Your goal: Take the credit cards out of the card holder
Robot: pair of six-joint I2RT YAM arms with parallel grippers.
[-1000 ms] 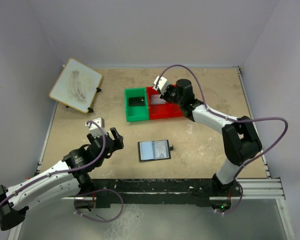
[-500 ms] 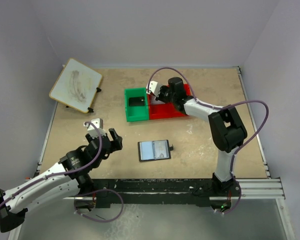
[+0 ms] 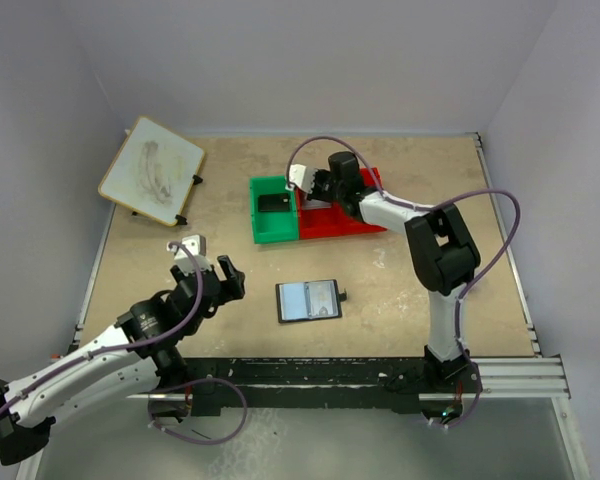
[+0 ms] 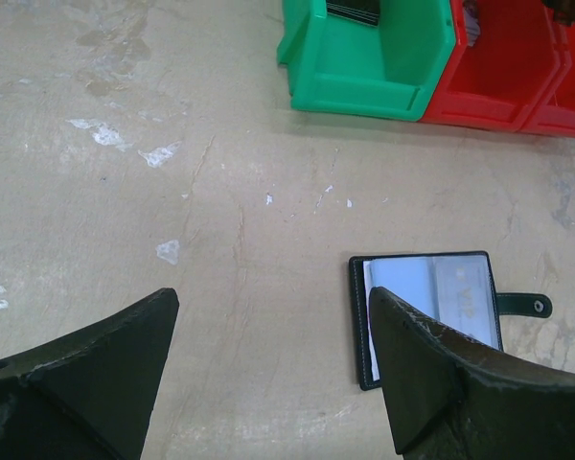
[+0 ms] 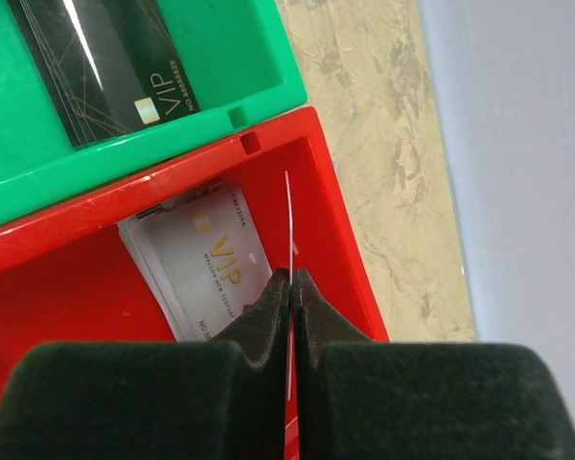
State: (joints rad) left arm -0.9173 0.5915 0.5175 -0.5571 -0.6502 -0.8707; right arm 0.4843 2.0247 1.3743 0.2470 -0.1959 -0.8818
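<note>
- The right gripper (image 5: 292,287) has its two dark fingers pressed together on a thin card (image 5: 289,225). The card is seen edge-on as a pale line standing up from the fingertips.
- In the right wrist view that held card hangs over the red bin (image 5: 350,249), near its wall in the middle of the frame. I cannot tell whether it touches the bin.
- A pale card printed "VIP" in gold (image 5: 196,254) lies flat in the red bin, left of the fingers.
- A black card (image 5: 115,57) lies in the green bin (image 5: 268,86), at the upper left of that view.
- The left gripper (image 4: 268,383) has its fingers wide apart and grips nothing. It hangs above the bare table (image 4: 172,192).
- The card holder (image 4: 431,311) lies open and flat on the table at the lower right of the left wrist view. Its pale inside faces up and its black tab points right.
- In the top view the card holder (image 3: 308,300) sits at lower centre, well apart from both grippers.
</note>
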